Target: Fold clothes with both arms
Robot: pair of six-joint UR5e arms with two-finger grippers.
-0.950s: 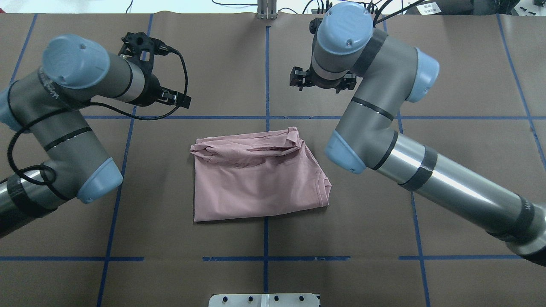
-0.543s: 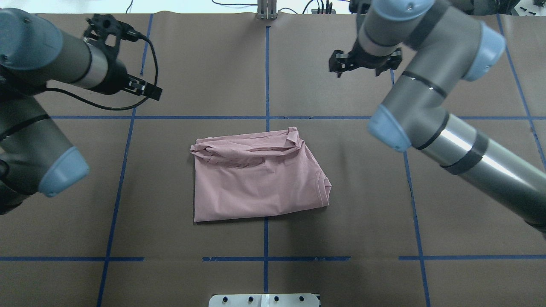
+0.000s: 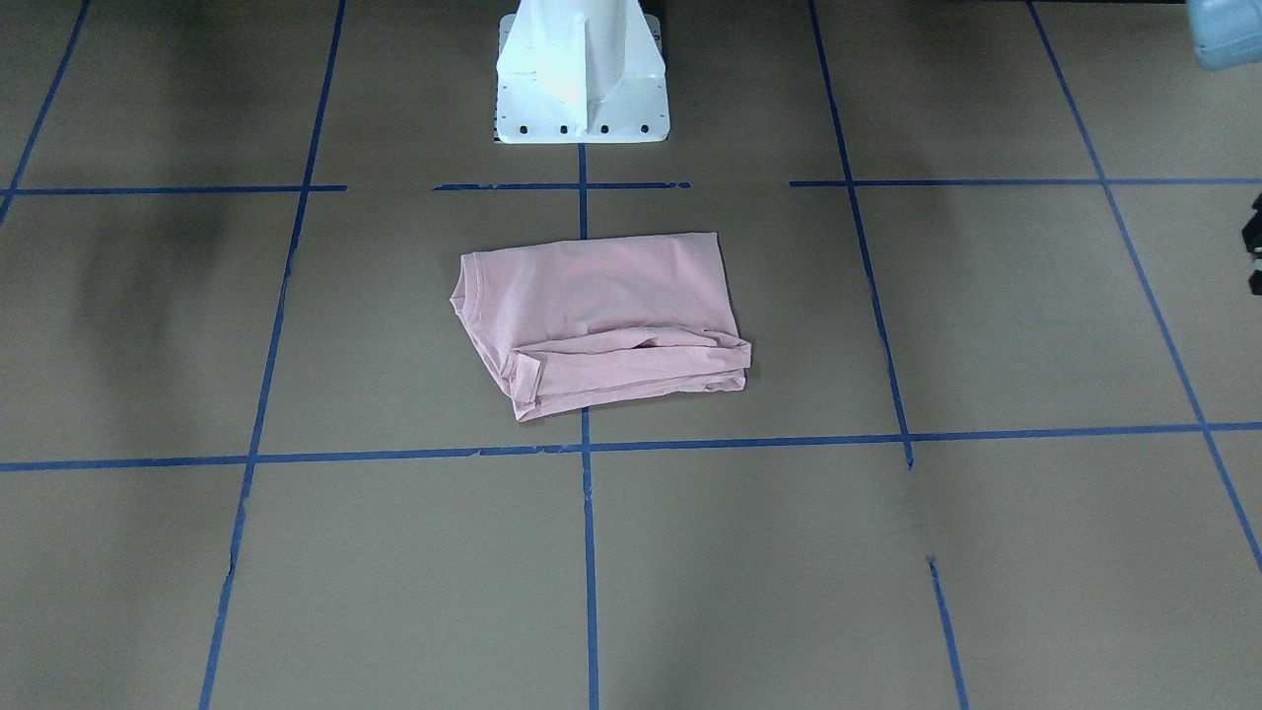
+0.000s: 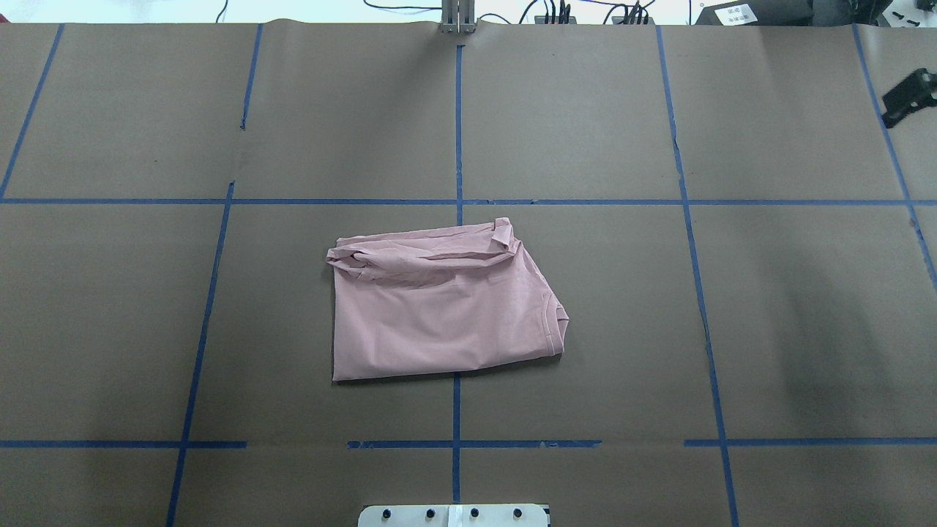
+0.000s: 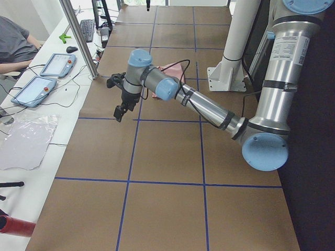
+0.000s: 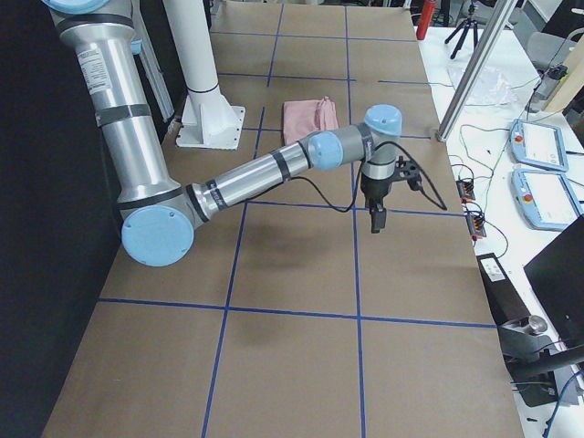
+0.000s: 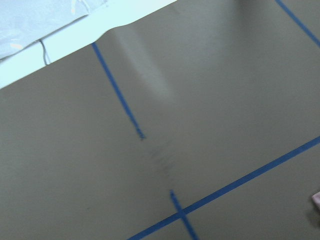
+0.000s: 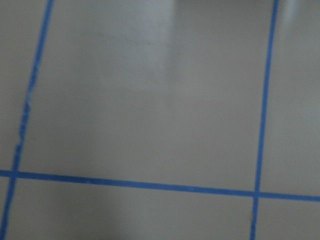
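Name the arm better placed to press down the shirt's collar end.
Right, probably. The T-shirt has its collar toward the robot's right, and only the right gripper shows in the overhead view.

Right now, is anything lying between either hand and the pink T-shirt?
Nothing visible does. Only brown paper with blue tape lines separates the left hand and the right hand from the folded T-shirt.

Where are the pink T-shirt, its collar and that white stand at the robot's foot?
pink T-shirt (image 4: 439, 322), overhead view, flat middle of the folded cloth.
collar (image 3: 463, 284), front-facing view, ribbed band at the shirt's edge.
white pedestal base (image 3: 582, 89), front-facing view, its front face.
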